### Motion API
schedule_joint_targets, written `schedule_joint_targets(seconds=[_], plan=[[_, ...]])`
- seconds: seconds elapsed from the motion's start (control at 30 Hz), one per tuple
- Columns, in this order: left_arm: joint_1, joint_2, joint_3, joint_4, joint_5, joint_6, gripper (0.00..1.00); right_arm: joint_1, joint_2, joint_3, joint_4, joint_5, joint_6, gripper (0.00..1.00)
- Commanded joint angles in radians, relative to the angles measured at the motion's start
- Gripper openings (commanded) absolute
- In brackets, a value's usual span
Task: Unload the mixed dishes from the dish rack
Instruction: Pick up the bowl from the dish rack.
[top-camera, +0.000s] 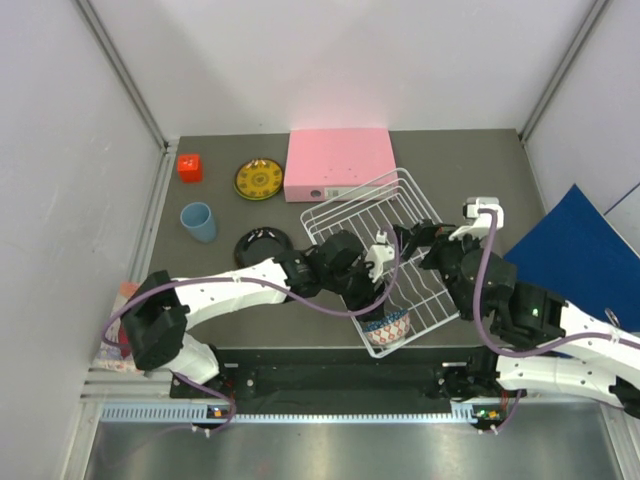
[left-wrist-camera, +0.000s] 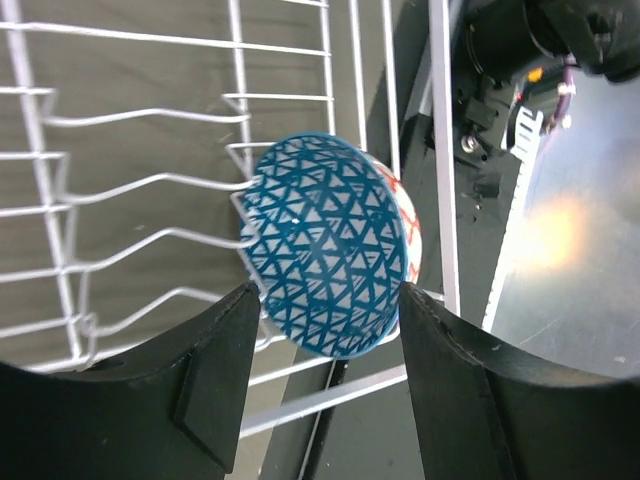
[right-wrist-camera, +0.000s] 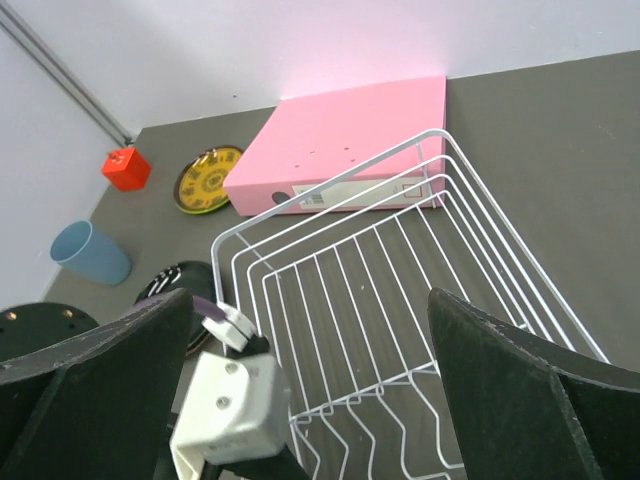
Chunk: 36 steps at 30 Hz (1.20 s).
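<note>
Light blue, the cup (top-camera: 198, 221) is seen on the counter (top-camera: 480, 180) at the far left. The yellow plate (top-camera: 259, 180) and the black plate (top-camera: 264, 245) lie flat just to its right, all three outside the rack (left-wrist-camera: 441, 150). Only one dish is seen in the rack: the bowl (left-wrist-camera: 325, 245), lodged at the rack's near corner, close to the arms' bases.

The bowl is stood on edge between the wire prongs, with its blue-patterned inside turned towards the left wrist. The left pincer (left-wrist-camera: 328, 292) is set across it. One black finger is seen on each side of the bowl, with the jaws fairly wide. Whether they press on the rim, and how firm any hold is, cannot be told.

Because the bowl is upright and slotted among the prongs, it is judged that it must be drawn out along its own plane, up and clear of the wires. A sideways pull would likely catch on them.

Further right, the right pincer (right-wrist-camera: 308, 300) is held spread wide with nothing in it, above the rack and apart from the bowl. The left arm is plainly the nearer one.
</note>
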Motion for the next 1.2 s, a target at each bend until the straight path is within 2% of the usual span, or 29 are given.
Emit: schedule_joint_targets(seconds=[0.0, 0.27, 0.67, 0.73, 0.83, 0.87, 0.93, 0.97, 1.03, 1.17], plan=[[-0.052, 0.011, -0.011, 0.088, 0.065, 0.086, 0.62, -0.022, -0.033, 0.006, 0.041, -0.008, -0.025, 1.00], [-0.075, 0.016, -0.094, 0.212, 0.115, 0.065, 0.61, -0.033, -0.059, -0.040, 0.053, -0.012, -0.011, 1.00], [-0.078, 0.088, -0.109, 0.236, 0.129, 0.062, 0.52, -0.036, -0.059, -0.066, 0.056, -0.025, 0.010, 1.00], [-0.080, 0.097, -0.112, 0.236, 0.129, 0.062, 0.47, -0.036, -0.059, -0.070, 0.058, -0.025, 0.014, 0.99], [-0.080, 0.097, -0.117, 0.236, 0.132, 0.063, 0.34, -0.036, -0.061, -0.073, 0.059, -0.028, 0.011, 1.00], [-0.078, 0.097, -0.117, 0.236, 0.132, 0.062, 0.27, -0.036, -0.062, -0.073, 0.061, -0.028, 0.011, 1.00], [-0.078, 0.086, -0.114, 0.236, 0.126, 0.068, 0.20, -0.036, -0.064, -0.075, 0.061, -0.028, 0.009, 1.00], [-0.078, 0.083, -0.111, 0.236, 0.120, 0.069, 0.11, -0.037, -0.064, -0.075, 0.059, -0.028, 0.009, 0.99], [-0.078, 0.065, -0.103, 0.222, 0.113, 0.083, 0.04, -0.037, -0.065, -0.075, 0.061, -0.029, 0.009, 1.00], [-0.078, 0.030, -0.084, 0.173, 0.119, 0.108, 0.00, -0.037, -0.071, -0.075, 0.062, -0.031, 0.007, 1.00]])
